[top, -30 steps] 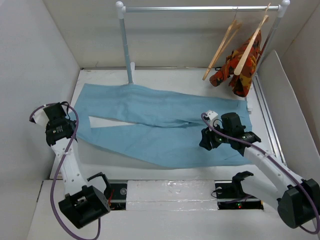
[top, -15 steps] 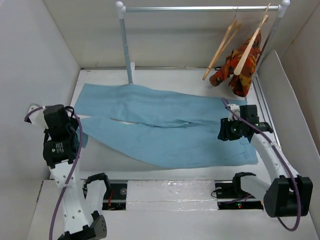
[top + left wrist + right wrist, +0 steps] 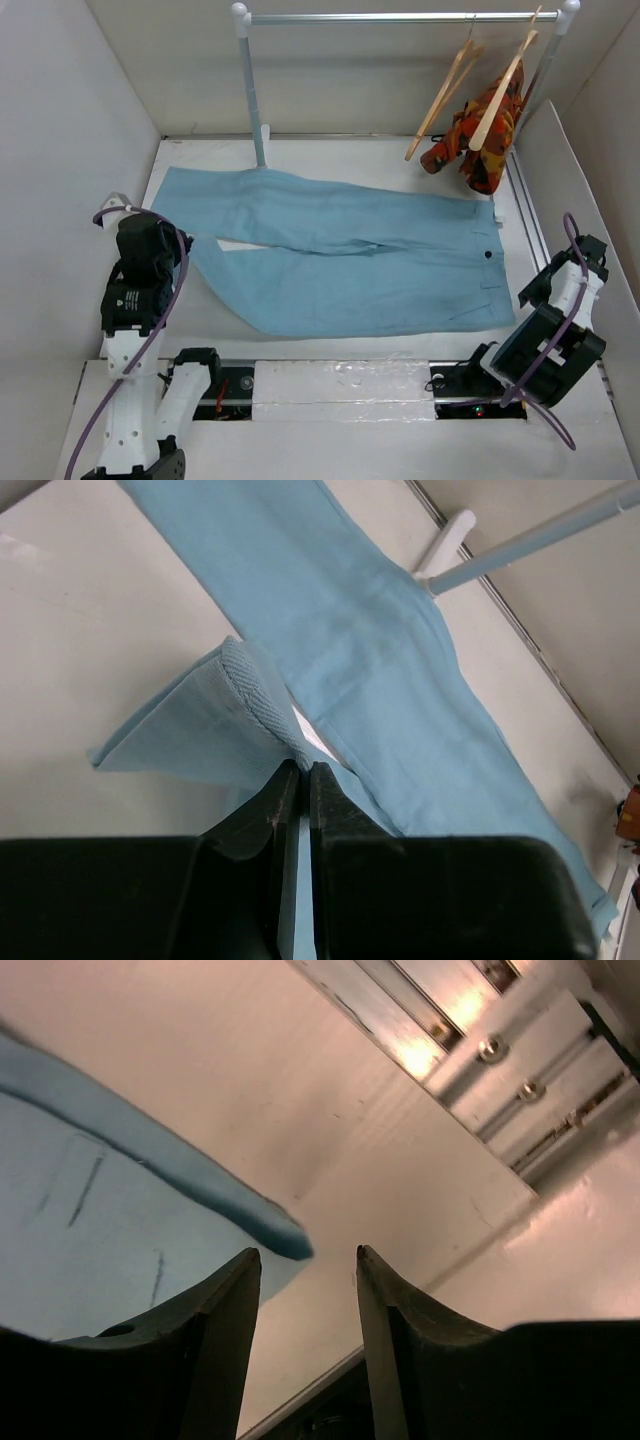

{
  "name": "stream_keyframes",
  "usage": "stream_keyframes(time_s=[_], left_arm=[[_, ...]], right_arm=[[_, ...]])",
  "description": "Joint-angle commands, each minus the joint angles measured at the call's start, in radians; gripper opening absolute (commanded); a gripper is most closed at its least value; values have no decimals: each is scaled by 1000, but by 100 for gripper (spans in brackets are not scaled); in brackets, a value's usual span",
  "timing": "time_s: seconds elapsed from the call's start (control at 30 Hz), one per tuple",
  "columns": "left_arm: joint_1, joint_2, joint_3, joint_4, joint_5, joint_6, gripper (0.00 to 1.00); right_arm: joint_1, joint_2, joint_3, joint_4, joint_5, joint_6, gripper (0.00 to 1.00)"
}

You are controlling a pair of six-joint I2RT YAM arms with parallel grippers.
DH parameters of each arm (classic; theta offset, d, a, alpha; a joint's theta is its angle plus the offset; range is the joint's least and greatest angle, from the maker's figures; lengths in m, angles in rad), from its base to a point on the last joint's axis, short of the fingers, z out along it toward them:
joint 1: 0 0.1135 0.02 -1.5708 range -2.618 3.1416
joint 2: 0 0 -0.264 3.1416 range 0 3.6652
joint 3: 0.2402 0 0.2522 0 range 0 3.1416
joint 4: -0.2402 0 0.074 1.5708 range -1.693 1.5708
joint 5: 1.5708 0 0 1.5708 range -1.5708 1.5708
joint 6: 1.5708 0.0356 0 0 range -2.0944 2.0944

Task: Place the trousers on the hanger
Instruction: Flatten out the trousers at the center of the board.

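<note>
One pair of sky-blue trousers (image 3: 340, 260) lies spread flat on the white worktop (image 3: 330, 160) in front of the clothes rail (image 3: 400, 17), waistband toward the rail's right end. Near-leg cuff (image 3: 255, 695) is lifted and folded over, clamped in the left claw (image 3: 297, 780), forward of the rail's left post. Bare wooden hanger (image 3: 440, 100) hangs tilted at the rail's right end, beside a second hanger (image 3: 495, 100) carrying an orange-red patterned garment (image 3: 455, 145). Right claw (image 3: 308, 1260): fingers apart, holding nothing, over bare worktop just off the waistband corner, well forward of the rail's right post.
</note>
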Motion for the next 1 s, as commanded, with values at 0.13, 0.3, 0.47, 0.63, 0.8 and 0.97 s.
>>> stream_keyframes(time_s=[0.13,0.3,0.47,0.63,0.8,0.97], left_arm=[[-88,-9,43,62,-51,41,0],[-88,-1,2,111,-51,74,0],[-88,0,2,108,-111,113,0],[-88,8,16,103,-155,138,0],[-88,22,-13,137,-200,144,0],[-88,61,11,174,-327,184,0]], right_arm=[[-9,-57,-6,-133,88,175,65],[49,-69,-67,-93,47,220,68],[93,-60,-154,-32,-10,347,62],[156,-40,-210,39,2,435,53],[230,-36,-150,61,42,427,8],[296,-92,27,-22,142,225,0]])
